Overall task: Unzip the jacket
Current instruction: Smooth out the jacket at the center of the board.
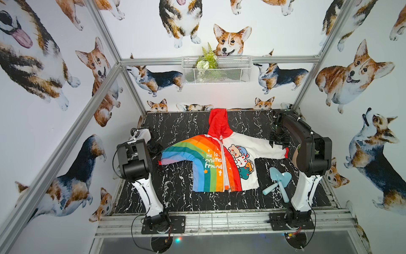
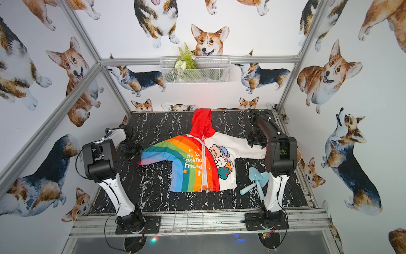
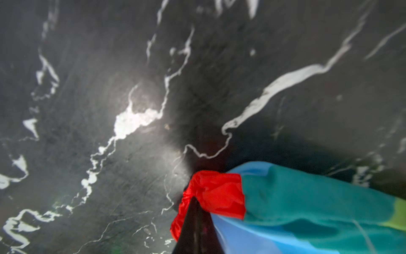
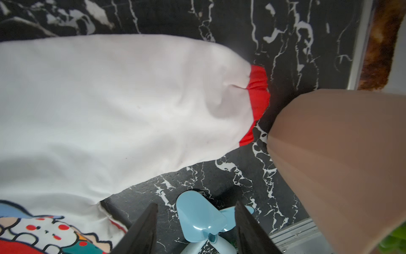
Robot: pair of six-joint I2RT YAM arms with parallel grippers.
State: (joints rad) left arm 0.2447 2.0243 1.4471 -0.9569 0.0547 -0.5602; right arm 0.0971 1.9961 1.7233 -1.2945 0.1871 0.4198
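Two arms: left end effector clamped on jacket red cuff — right end effector jaws apart near white sleeve.

Odds and ends on the black marble table
Two pale blue toy shovels lie crossed near the table's right edge. A tan rounded thing stands by that edge, just behind them. A white wire basket holding a green plant hangs on the back rail.
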